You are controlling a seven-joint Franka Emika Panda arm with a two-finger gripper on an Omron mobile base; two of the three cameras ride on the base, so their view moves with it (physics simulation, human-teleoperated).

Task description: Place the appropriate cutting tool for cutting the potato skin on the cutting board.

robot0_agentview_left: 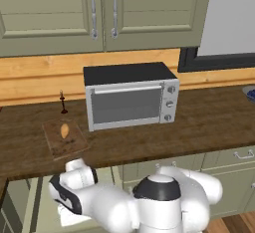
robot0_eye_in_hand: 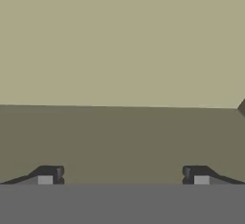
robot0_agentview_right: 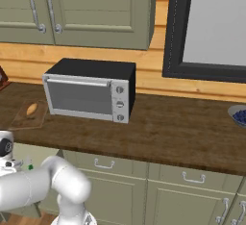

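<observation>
Gripper (robot0_eye_in_hand: 122, 175): jaws wide apart, empty, facing down into open drawer.
Potato (robot0_agentview_left: 64, 130): lay on board (robot0_agentview_left: 55, 145), left of toaster oven (robot0_agentview_left: 130, 97).
Peeler: couldn't tell where.
Small dark upright item (robot0_agentview_left: 63, 102): far side of board, too small to ID.

The toaster oven (robot0_agentview_left: 130, 96) blocks the desk's (robot0_agentview_left: 199, 127) far middle. Right of it the wood lies bare up to a blue bowl (robot0_agentview_right: 239, 115). Left, the cutting board (robot0_agentview_left: 65, 140) bears a potato (robot0_agentview_left: 64, 130).

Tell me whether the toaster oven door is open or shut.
Shut: the toaster oven door sits flush against its front, handle along the top, in both base views.
</observation>
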